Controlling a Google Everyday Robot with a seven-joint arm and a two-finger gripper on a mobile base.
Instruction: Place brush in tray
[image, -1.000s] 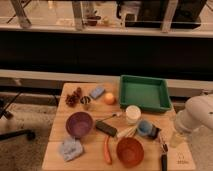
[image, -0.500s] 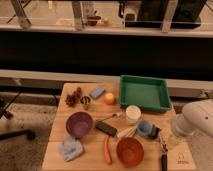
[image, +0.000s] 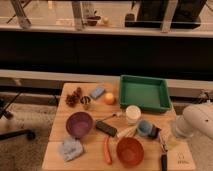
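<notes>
After dipping lower at right frame edge, shows white arm (image: 198, 120), gripper in sight above the table, but cannot tell grip state. Leaves brush (image: 110, 117) lying near right front corner of worktop, below right side of tray (image: 145, 106), untouched; approach barely begun.

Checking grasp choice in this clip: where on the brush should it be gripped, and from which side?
Probably best to take the brush by its slim black handle, from above, closing across it: it lies flat near the right front corner of the table, with wood on either side. The end effector hangs just right of it.
</notes>
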